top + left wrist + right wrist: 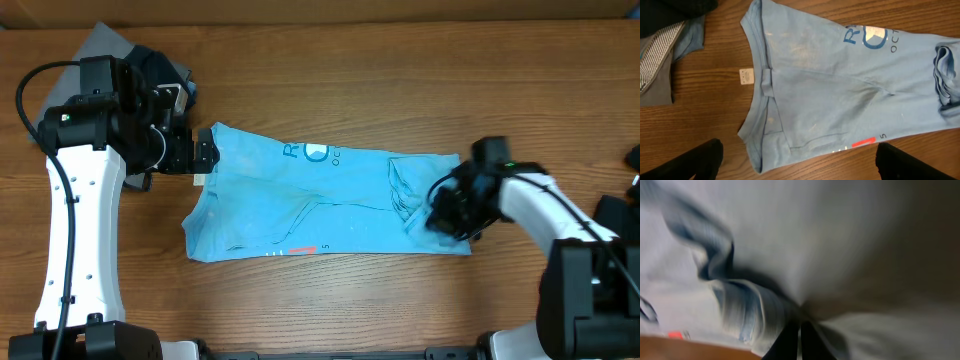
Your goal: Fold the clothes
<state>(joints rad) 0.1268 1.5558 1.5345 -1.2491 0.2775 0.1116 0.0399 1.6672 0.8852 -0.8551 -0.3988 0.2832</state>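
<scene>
Shirt (300, 200), light blue, seems pinched in right gripper (799, 331); left gripper (205, 152) hangs open.

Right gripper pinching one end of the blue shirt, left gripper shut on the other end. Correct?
No. The left gripper is open: left wrist view shows its fingers spread over the blue shirt, holding nothing. The right gripper does pinch its end.

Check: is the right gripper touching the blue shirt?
Touching. The right wrist view shows the right gripper nearly closed, with the blue shirt puckered into its tips; overhead agrees.
</scene>
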